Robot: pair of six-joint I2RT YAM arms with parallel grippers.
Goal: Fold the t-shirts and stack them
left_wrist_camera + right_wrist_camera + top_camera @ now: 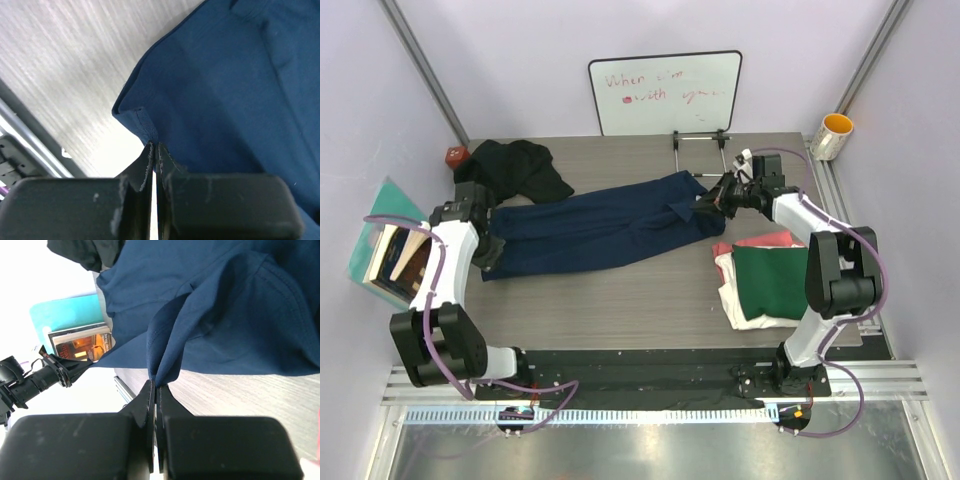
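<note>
Looking down from the overhead camera, I see the navy t-shirt [600, 230] drawn out lengthwise across the middle of the wood-grain surface [620, 300], gripped at both ends. My left claw [154, 149] is pressed together on a corner of the navy fabric at its left end. In the left wrist view the hem bunches right at the fingertips, with bare surface beside it. My right claw [154, 385] is likewise pinching a gathered fold of the same shirt at its right end, and in that wrist view the cloth fans away from the fingertips in deep creases. The black t-shirt [515, 165] lies crumpled at the back left of the surface, just beside the navy one's far edge. On the right side, near my right arm, sits a folded pile: the dark green t-shirt [775, 280] on top, the cream-white t-shirt [738, 305] under it, and the pink-red t-shirt [760, 240] showing at the pile's back edge. A whiteboard [665, 92] with red writing leans on the back wall, a cup [834, 135] stands at the back right, and some books [398, 258] sit off the left edge.
</note>
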